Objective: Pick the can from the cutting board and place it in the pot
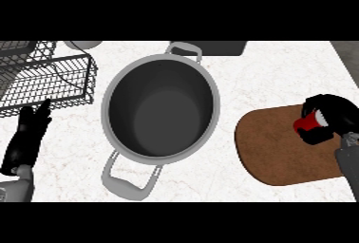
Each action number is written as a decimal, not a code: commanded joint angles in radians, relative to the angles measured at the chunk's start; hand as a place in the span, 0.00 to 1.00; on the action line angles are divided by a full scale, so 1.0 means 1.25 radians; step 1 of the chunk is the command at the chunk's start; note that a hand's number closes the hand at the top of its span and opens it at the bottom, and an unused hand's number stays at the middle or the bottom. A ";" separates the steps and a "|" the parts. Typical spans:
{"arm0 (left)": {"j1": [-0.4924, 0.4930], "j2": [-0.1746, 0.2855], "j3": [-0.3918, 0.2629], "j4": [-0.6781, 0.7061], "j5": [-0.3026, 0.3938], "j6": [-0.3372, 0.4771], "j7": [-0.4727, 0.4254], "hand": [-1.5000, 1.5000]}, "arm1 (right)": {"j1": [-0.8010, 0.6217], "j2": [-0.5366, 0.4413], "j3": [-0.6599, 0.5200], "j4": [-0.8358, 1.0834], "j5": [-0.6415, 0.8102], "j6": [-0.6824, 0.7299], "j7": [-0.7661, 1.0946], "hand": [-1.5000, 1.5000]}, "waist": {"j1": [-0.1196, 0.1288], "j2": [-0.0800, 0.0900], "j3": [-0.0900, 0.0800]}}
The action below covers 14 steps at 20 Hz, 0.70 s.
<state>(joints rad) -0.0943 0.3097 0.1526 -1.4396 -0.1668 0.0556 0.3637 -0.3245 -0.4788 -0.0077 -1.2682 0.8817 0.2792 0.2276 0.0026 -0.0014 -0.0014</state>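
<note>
Some bare counter [280, 71] separated pot [107, 102] from cutting board [273, 147]; right hand [336, 111] curled round the can [308, 123]; left hand [28, 135] lay open beside a wire rack [49, 80].

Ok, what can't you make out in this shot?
Head view only:
The can: mostly hidden by the right hand curled round it; label unreadable.
A dark object beyond the pot: cut off by the top edge.
The wire rack: cut off by the left edge.
</note>
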 commanded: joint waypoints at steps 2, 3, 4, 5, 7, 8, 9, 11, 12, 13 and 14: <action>0.037 -0.013 0.013 0.017 -0.009 -0.002 -0.049 0.50 | 0.105 0.002 -0.005 -0.106 0.023 -0.030 -0.021 1.00 | -0.005 0.000 0.001; 0.002 0.000 0.015 -0.028 0.001 -0.009 0.031 0.50 | 0.157 0.056 0.041 -0.196 0.040 -0.034 0.044 1.00 | -0.009 -0.002 0.001; 0.002 0.011 0.025 -0.007 -0.005 -0.004 0.020 0.50 | 0.214 0.052 0.052 -0.300 0.024 0.013 0.071 1.00 | -0.018 -0.004 0.000; 0.034 -0.014 0.011 -0.011 -0.011 0.009 -0.005 0.50 | 0.267 0.067 0.088 -0.346 0.051 0.006 0.092 1.00 | -0.022 -0.005 0.000; 0.028 -0.018 0.010 -0.032 -0.011 0.013 0.026 0.50 | 0.361 0.053 0.087 -0.451 0.054 0.012 0.106 1.00 | -0.023 -0.006 0.000; 0.003 -0.011 0.014 -0.012 -0.012 0.009 0.034 0.50 | 0.383 0.063 0.109 -0.490 0.095 -0.018 0.126 1.00 | -0.021 -0.004 0.000; 0.059 -0.005 0.028 -0.021 0.009 -0.012 -0.023 0.50 | 0.429 0.024 0.072 -0.527 0.087 -0.038 0.090 1.00 | -0.019 -0.004 0.000; 0.034 -0.003 0.030 0.038 -0.001 -0.011 -0.047 0.50 | 0.401 0.055 0.101 -0.609 0.133 -0.026 0.167 1.00 | -0.017 -0.002 0.000; 0.034 -0.018 -0.001 -0.058 -0.014 -0.002 0.027 0.50 | 0.420 0.052 0.089 -0.649 0.139 -0.042 0.170 1.00 | -0.016 -0.004 0.001; 0.010 -0.034 -0.004 -0.015 -0.029 0.023 0.022 0.50 | 0.398 0.063 0.082 -0.691 0.127 -0.023 0.190 1.00 | -0.019 -0.003 0.000; 0.023 -0.022 -0.005 -0.061 -0.028 0.014 0.057 0.50 | 0.408 0.095 0.074 -0.718 0.098 -0.055 0.182 1.00 | -0.018 -0.005 0.001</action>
<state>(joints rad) -0.0630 0.2918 0.1644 -1.4736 -0.1817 0.0600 0.3863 0.1459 -0.4040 0.0927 -1.9960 1.0103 0.2384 0.4105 -0.0193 -0.0067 -0.0014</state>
